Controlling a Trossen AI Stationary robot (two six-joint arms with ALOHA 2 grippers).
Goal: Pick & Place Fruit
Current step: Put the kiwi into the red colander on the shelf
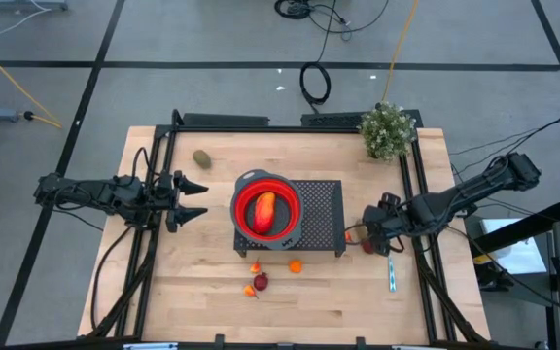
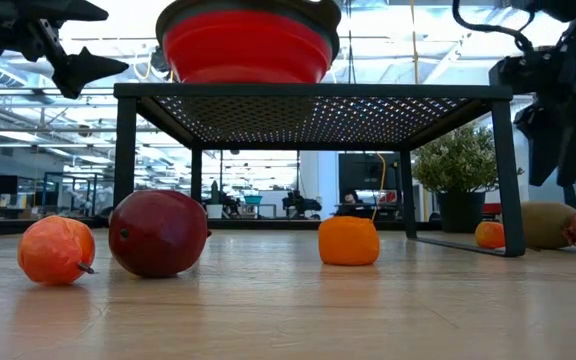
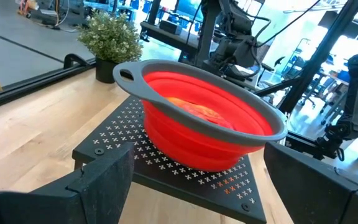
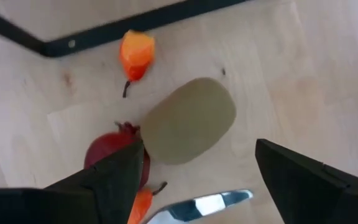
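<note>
Left gripper (image 1: 205, 198): at nine o'clock on the worktop (image 1: 183, 282), above the surface, fingers (image 1: 196, 187) spread apart with nothing between them, pointing toward the red bowl (image 1: 265, 209).
Lone brown oval (image 1: 202, 157): lies on the wood at about ten o'clock, just beyond the left gripper, untouched.
Red bowl: collapsible, grey-rimmed, sitting on the left part of a black perforated stand (image 1: 319, 199) at the centre.
Long fruit (image 1: 264, 213): the red-orange-yellow piece lies inside the bowl.
Front group: at six o'clock, in front of the stand, a dark red fruit (image 2: 158, 233) sits just beside a small orange one (image 2: 57, 250); an orange ball (image 2: 349, 241) lies a little to their right.
Right gripper (image 4: 194, 165): at three o'clock, low over the wood by the stand's right edge, fingers (image 4: 114, 174) wide apart, gripping nothing.
Under the right gripper: a second brown oval (image 4: 188, 121) lies on the wood between the fingers, touching a dark red piece (image 4: 110, 152); a small orange piece (image 4: 136, 53) lies near.
Utensil (image 1: 392, 275): thin, pale-handled, flat at four o'clock.
Potted plant (image 1: 388, 130): leafy green, at one o'clock in the far corner.
</note>
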